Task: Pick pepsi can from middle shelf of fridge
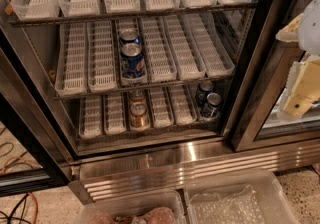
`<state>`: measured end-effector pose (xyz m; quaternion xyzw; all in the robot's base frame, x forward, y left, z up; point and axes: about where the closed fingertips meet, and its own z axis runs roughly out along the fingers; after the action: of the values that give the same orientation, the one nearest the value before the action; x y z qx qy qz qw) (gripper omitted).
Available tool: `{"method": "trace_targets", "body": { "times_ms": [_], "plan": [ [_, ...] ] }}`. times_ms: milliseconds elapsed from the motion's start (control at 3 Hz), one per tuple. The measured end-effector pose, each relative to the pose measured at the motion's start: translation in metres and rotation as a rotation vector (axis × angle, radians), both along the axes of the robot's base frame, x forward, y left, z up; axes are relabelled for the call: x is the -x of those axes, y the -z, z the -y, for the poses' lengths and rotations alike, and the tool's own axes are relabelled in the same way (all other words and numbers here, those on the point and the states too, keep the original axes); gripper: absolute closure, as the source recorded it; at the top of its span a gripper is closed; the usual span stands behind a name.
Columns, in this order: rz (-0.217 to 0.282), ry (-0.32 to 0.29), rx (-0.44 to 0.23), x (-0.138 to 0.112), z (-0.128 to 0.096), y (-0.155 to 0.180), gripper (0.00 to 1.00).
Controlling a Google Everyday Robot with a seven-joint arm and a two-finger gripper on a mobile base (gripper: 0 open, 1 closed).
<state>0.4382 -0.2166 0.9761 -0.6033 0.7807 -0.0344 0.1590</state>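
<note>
Upright, the pepsi can (132,61) stands at the front end of the third lane tray from the left on the middle shelf (187,50), a second blue can (129,36) right behind it in the same lane. The slotted trays likely keep cans in single file, so the front one faces the open door of the fridge (190,157) with bare lanes either side. One shelf down: two gold-brown cans (138,113) and two dark cans (212,105). Clear plastic bins (235,200) on floor below. The gripper (301,88) hangs at the right edge, well apart from the can, outside the fridge; it is open. Reach not yet begun, by my reading.
</note>
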Motion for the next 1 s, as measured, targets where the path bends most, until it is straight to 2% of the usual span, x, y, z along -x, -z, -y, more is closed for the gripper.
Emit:
{"method": "trace_targets", "body": {
  "times_ms": [333, 667, 1000],
  "plan": [
    [0.011, 0.002, -0.012, -0.001, -0.003, 0.000, 0.00],
    [0.007, 0.018, -0.104, -0.004, -0.022, 0.015, 0.00],
    [0.021, 0.043, -0.222, -0.010, -0.059, 0.027, 0.00]
  ]
}}
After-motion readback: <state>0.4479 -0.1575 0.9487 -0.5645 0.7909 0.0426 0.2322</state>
